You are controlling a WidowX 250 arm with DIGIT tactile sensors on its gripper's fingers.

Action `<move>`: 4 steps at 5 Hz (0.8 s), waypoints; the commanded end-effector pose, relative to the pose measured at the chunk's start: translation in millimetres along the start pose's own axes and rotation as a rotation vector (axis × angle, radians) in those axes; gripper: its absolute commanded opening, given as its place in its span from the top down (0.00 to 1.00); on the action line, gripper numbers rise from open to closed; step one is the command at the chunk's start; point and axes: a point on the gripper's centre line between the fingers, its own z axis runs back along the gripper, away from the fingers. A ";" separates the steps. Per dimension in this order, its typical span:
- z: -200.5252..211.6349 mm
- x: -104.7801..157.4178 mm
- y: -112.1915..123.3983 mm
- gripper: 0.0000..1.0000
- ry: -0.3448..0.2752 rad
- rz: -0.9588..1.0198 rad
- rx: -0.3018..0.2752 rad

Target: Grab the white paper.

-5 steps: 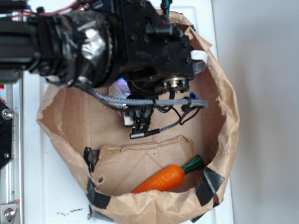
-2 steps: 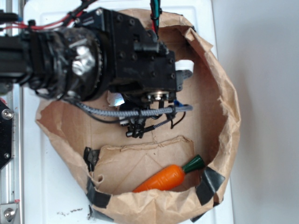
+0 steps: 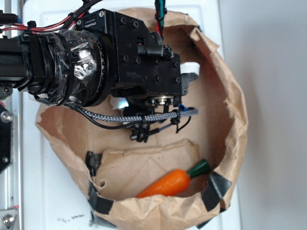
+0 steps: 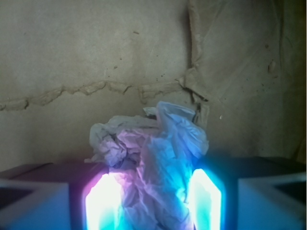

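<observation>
The claw (image 4: 153, 199) is sitting right over the white paper (image 4: 151, 158) in the wrist view, with one glowing finger (image 4: 100, 201) on each side of the wad and the paper bulging up between them. Both lit pads look like they're touching the crumpled sides, so I'd call it pinching the paper, or right at the point of closing on it. I can't tell how firm the squeeze is, since the bottom of the wad is cut off by the frame edge.

The paper itself is a lumpy off-white wad on the floor of the brown paper bag (image 3: 232, 120), near a wrinkly fold line in the bag's bottom. In the exterior view you can't really see it, because the black arm (image 3: 124, 57) covers that spot; only a small pale bit (image 3: 120, 102) peeks out under the wrist.

Further out, a toy carrot (image 3: 171, 182) lies at the other end of the bag, well apart from the claw, and the whole bag rests on the white bench (image 3: 53, 191).

So I'd say the grasp step is in hand. The next move probably calls for a solid squeeze and then a straight lift, so the soft wad doesn't slip out and the fingers don't snag the bag.
</observation>
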 end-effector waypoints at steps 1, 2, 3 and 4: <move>80.1 6.0 4.1 1.00 -0.196 0.024 -0.225; 130.3 20.0 4.9 1.00 -0.236 0.050 -0.239; 169.0 28.4 8.0 1.00 -0.234 0.060 -0.223; 192.2 25.8 2.1 1.00 -0.229 0.054 -0.256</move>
